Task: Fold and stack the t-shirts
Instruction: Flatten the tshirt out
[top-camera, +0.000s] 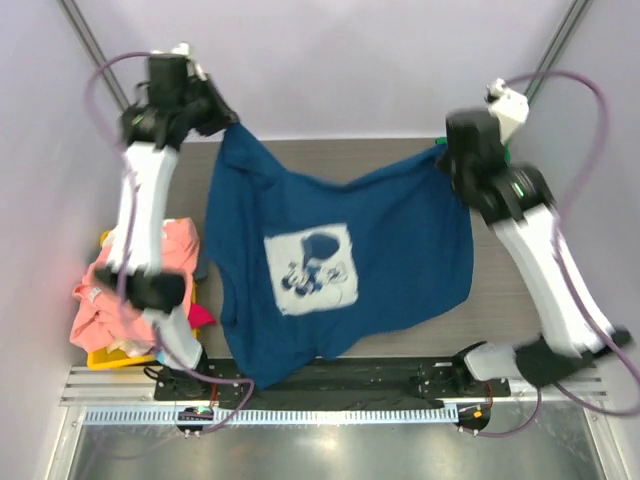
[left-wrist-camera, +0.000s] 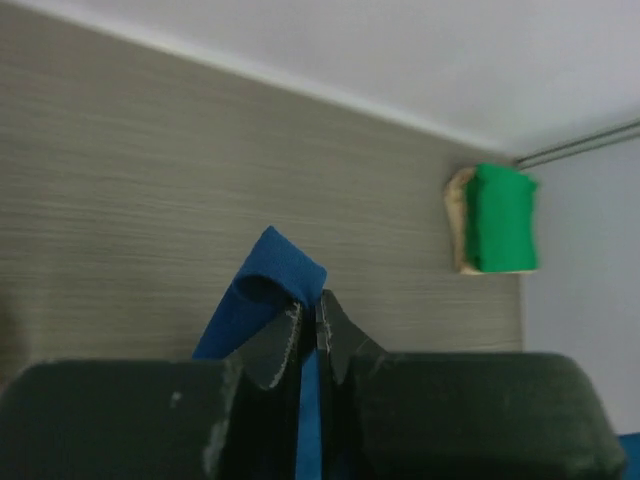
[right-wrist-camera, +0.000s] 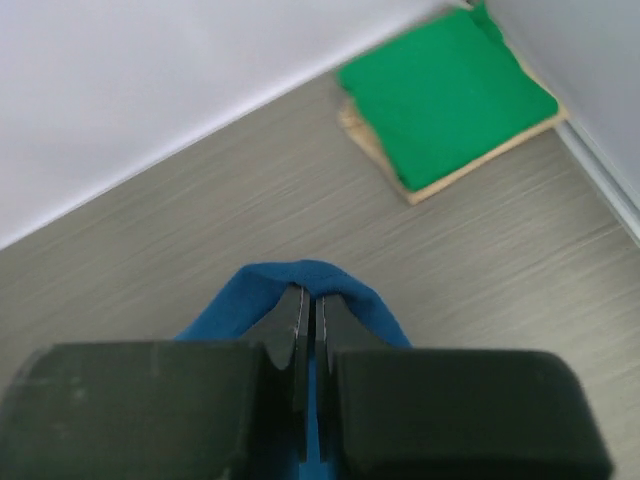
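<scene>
Spanning the grey wood-grain bench (left-wrist-camera: 120, 180), the navy t-shirt (top-camera: 400, 230) hangs stretched between the left pincer (left-wrist-camera: 310, 312) and the right pincer (right-wrist-camera: 308, 300). It sags toward the arm bases, its white square print (top-camera: 314, 268) facing up roughly midway between them. Back from the left pincer, beside that arm, lies a heap of t-shirts (top-camera: 100, 290) with salmon pink on top. Just beyond the right pincer, a folded green t-shirt (right-wrist-camera: 445, 95) rests on a tan one (right-wrist-camera: 480, 165). Each pincer is pressed together on a bunched edge of navy cloth.
</scene>
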